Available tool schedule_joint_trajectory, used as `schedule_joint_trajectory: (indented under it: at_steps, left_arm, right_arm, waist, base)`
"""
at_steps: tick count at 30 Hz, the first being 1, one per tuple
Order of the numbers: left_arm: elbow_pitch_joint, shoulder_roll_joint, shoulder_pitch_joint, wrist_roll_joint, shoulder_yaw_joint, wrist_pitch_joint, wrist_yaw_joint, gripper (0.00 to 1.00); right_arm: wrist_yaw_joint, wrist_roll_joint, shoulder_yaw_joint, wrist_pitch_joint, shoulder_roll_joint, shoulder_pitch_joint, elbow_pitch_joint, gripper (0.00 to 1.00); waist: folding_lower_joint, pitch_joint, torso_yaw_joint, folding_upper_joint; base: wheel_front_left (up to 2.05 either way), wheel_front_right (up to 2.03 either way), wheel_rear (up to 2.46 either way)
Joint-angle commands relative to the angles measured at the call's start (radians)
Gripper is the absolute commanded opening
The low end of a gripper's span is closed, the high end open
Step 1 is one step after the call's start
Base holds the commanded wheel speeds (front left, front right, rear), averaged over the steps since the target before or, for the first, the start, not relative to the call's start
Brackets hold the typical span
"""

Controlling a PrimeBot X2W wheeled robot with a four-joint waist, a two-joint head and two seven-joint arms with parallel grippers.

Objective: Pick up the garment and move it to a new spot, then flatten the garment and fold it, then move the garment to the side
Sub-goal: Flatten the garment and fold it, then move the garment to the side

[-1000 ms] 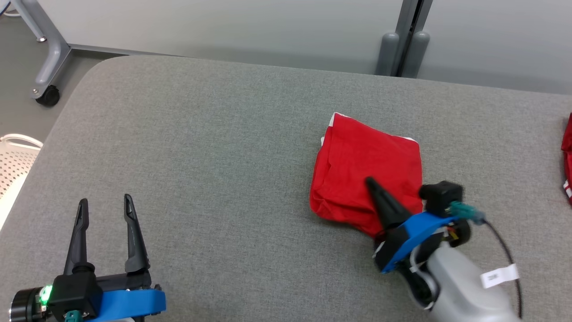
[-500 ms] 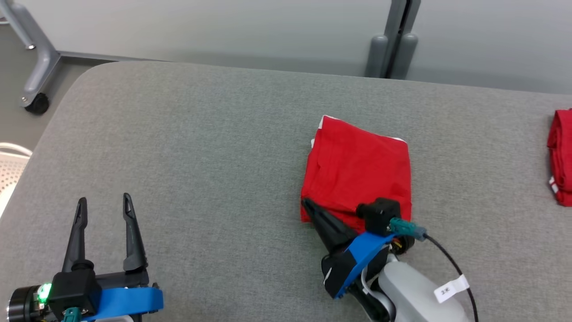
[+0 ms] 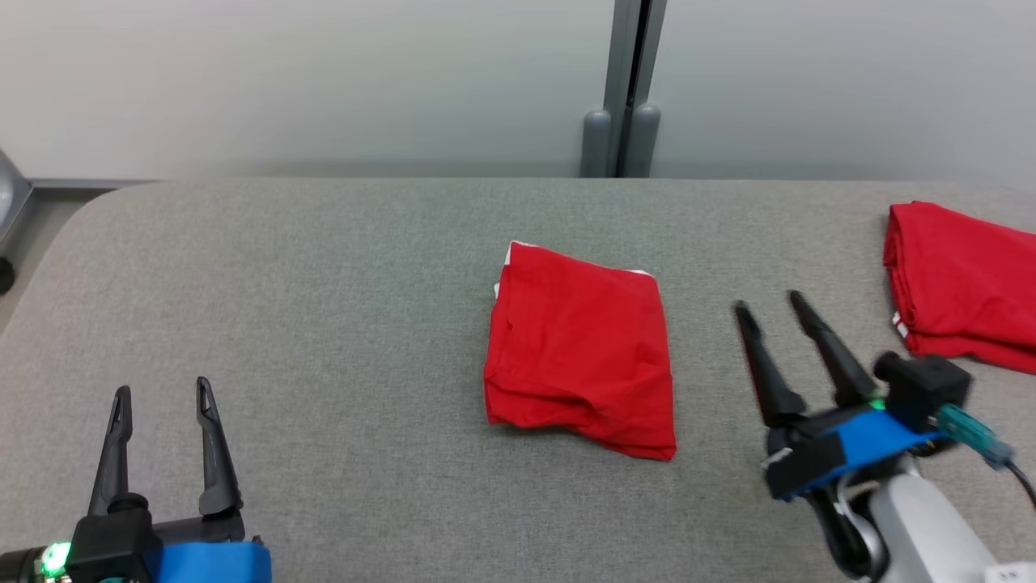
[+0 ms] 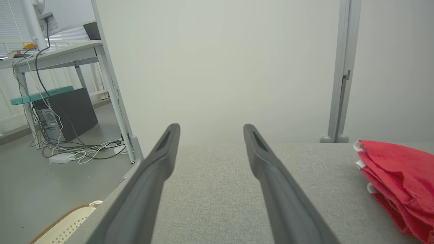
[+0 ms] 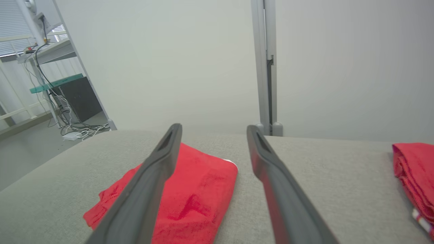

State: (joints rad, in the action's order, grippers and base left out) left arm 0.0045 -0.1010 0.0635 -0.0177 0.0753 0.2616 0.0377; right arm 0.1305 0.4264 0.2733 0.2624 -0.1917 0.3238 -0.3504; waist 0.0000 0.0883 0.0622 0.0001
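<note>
- Tabletop in grey fabric is seen from above. Its rounded corner lies at the far left, and its far edge is met by a pale wall with a grey post. Wide bare surface is found between the left side and the middle.
- Garment, red and folded into a rough rectangle, is laid flat at the table's middle. It is well apart from the left gripper and near, but not touched by, the right gripper, which is placed to its right.
- A second red folded cloth is laid at the far right, just beyond the right gripper.
- Left gripper's fingers are spread apart over bare table; nothing is held.
- Right gripper's fingers are likewise parted and pointed toward the wall; nothing is held or touched.
</note>
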Motion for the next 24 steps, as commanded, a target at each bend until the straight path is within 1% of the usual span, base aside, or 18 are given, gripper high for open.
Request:
schedule_joint_trajectory:
  at_steps: [1, 3, 8, 11, 17, 24]
  left_arm:
    - [0.002, -0.007, 0.011, 0.002, -0.003, 0.004, 0.0, 1.0]
    - [0.004, -0.011, 0.019, 0.002, -0.002, 0.004, -0.001, 1.0]
    - [0.007, -0.019, 0.038, -0.001, 0.001, 0.004, -0.001, 1.0]
    - [0.015, -0.022, 0.048, -0.005, -0.004, 0.004, -0.006, 1.0]
    - [0.028, -0.027, 0.054, -0.006, -0.011, 0.004, -0.009, 1.0]
    - [0.022, -0.036, 0.066, -0.036, -0.02, -0.025, -0.036, 1.0]
  right_arm:
    - [0.0, -0.014, -0.038, 0.003, -0.006, -0.04, 0.015, 1.0]
    - [0.0, -0.049, -0.093, 0.003, -0.015, -0.087, 0.036, 1.0]
    - [0.0, -0.147, -0.191, 0.003, -0.008, -0.185, 0.09, 1.0]
    - [0.0, -0.173, -0.246, 0.003, 0.037, -0.256, 0.121, 1.0]
    - [0.0, -0.206, -0.273, -0.025, 0.076, -0.318, 0.148, 1.0]
    - [0.0, -0.236, -0.288, -0.092, 0.106, -0.355, 0.205, 1.0]
  waist:
    - [0.0, -0.02, -0.016, -0.0001]
    - [0.0, -0.031, -0.025, -0.0001]
    - [0.0, -0.059, -0.056, -0.0001]
    - [0.0, -0.076, -0.076, -0.0001]
    - [0.0, -0.093, -0.088, -0.0001]
    - [0.0, -0.103, -0.086, -0.0001]
  base:
    - [0.0, 0.0, 0.0]
    - [0.0, 0.0, 0.0]
    - [0.0, 0.0, 0.0]
    - [0.0, 0.0, 0.0]
    - [0.0, 0.0, 0.0]
    - [0.0, 0.0, 0.0]
